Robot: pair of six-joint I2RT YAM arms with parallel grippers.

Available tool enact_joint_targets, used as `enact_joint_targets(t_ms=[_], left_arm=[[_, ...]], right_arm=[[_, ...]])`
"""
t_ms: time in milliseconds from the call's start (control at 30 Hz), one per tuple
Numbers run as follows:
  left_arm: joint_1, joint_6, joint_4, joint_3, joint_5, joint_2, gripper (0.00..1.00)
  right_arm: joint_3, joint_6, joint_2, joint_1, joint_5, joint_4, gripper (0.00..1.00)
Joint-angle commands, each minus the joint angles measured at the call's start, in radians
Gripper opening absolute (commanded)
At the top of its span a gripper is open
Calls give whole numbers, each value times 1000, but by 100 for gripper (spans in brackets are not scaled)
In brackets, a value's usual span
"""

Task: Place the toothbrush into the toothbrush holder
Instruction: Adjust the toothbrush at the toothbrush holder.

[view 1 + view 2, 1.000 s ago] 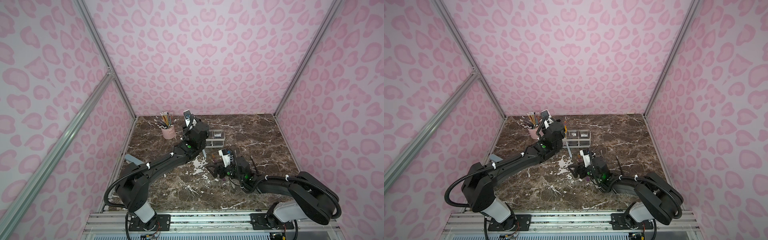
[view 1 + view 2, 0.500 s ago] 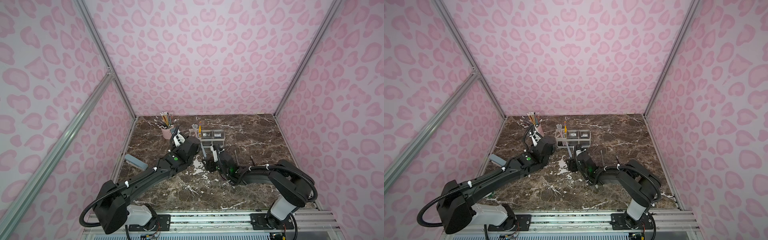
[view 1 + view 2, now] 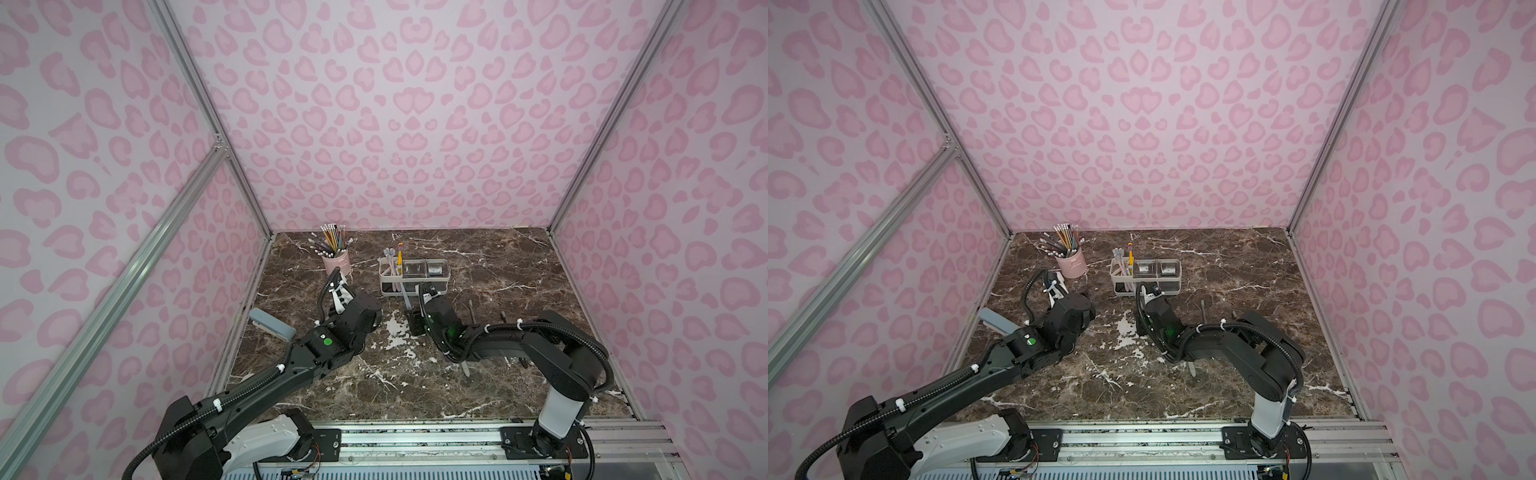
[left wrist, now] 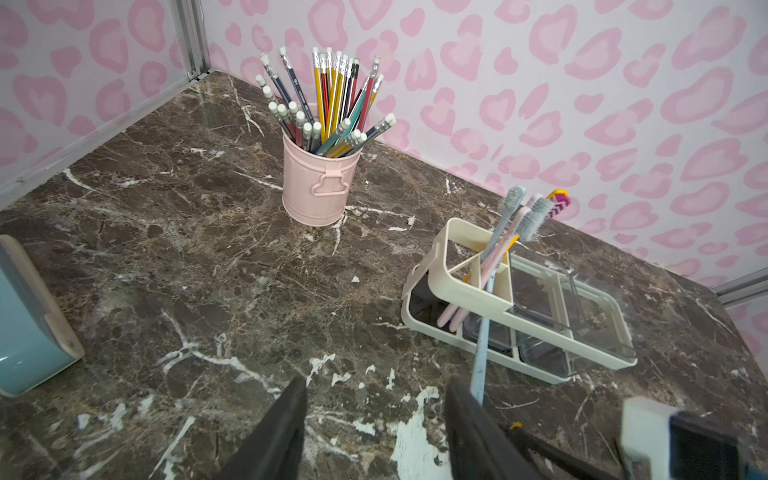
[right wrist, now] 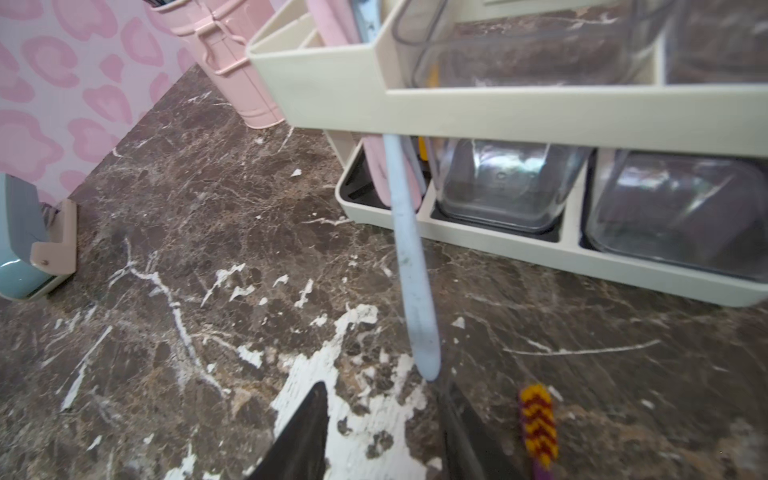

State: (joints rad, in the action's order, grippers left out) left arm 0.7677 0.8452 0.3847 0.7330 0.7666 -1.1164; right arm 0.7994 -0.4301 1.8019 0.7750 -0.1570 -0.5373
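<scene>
This brush is only partway in. The toothbrush (image 5: 409, 257) is pale blue. Its bristle end pokes up out of the slot end of the toothbrush holder (image 5: 540, 108), but it leans a lot. Its handle slants down under the top rail and out the open front. It ends low over the table (image 3: 498, 270), past the holder's bottom edge. So it is half in and not standing right.

In both top views the holder sits near the back of the table, at 12 o'clock from the right gripper (image 5: 382, 388). The handle points from the holder toward 6 o'clock, straight at that claw. The claw's two fingers are apart, with bare table showing between them. The handle tip is just beside one finger (image 5: 461, 424), and nothing is pinched yet.

The left gripper (image 4: 376, 382) is at 9 o'clock from the right one. Its fingers are apart too and hold nothing. A pink cup of pencils (image 4: 318, 187) stands at 9 o'clock from the holder.

I think the step in hand is fixing the lean. Next, the right claw needs to get the handle tip between its fingers and squeeze. Then it must lift the tip and push it toward 12 o'clock, over the bottom edge, so it drops inside. It should go slowly, because a hard push could slide the holder or knock the pink brushes (image 4: 451, 318) beside it.
</scene>
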Motion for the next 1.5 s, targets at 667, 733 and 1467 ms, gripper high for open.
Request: enact_joint_targets(t_ms=[667,733,1467], left_arm=[[-6,23,-24,-116,14,79,56],[-6,26,-24,-118,16,79,56],[-10,33,-33,-134,10,70,55]], right_arm=[[145,43,142,-11,47,39,29],[147,44,145,-13,38,40,27],[186,31,190,-31,90,20,4]])
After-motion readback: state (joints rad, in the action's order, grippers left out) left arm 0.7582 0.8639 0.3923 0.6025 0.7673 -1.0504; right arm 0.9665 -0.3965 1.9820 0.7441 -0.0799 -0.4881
